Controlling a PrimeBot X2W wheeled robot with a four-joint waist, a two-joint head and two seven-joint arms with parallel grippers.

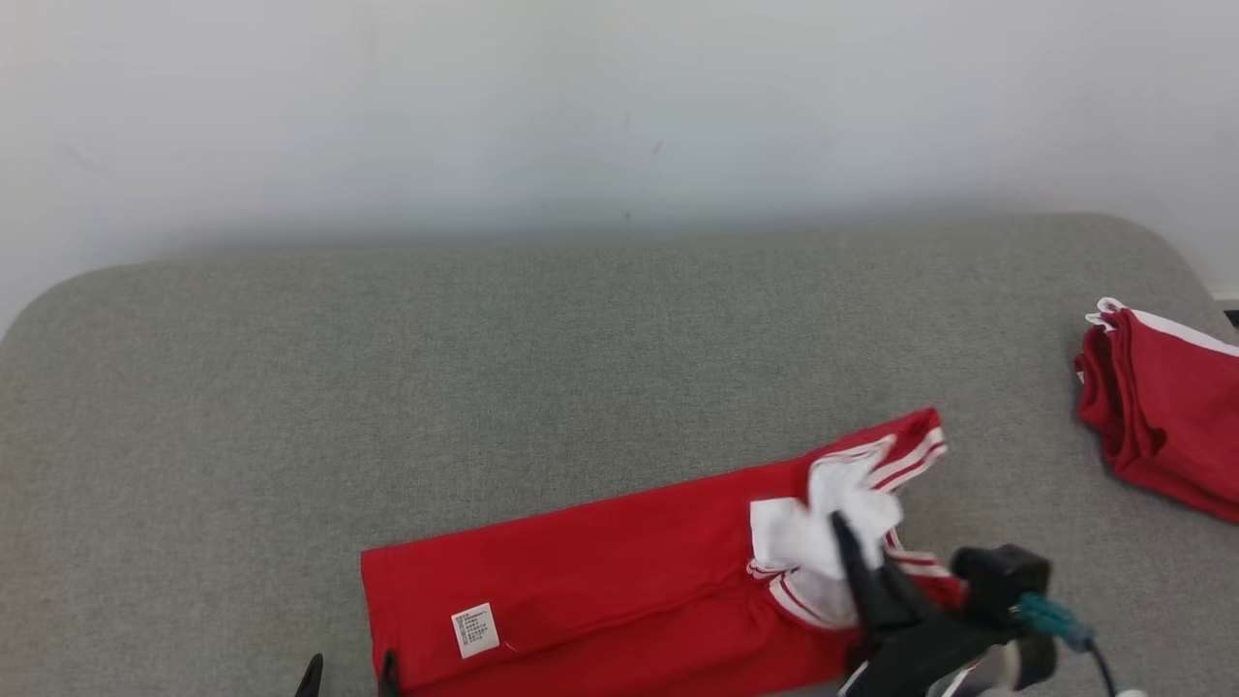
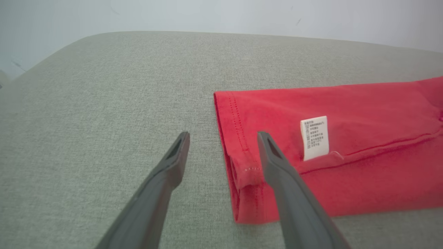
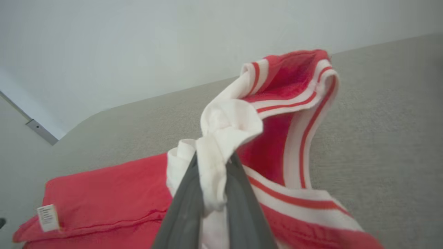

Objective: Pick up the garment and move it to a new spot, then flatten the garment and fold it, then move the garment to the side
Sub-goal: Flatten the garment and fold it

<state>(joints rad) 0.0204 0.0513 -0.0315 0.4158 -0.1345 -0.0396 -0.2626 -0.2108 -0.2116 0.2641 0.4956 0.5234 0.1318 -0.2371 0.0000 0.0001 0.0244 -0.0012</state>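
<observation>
The garment is red with white striped trim and a white care label, folded into a long strip near the front of the grey table. My right gripper is shut on its white collar part, and the right wrist view shows the garment pinched between the fingers and lifted into a peak. My left gripper is open at the strip's left end, one finger over the garment hem, the other over bare table. In the head view only the left gripper tips show.
A second folded red garment with white trim lies at the table's right edge. The grey fabric table runs back to a pale wall, with rounded far corners.
</observation>
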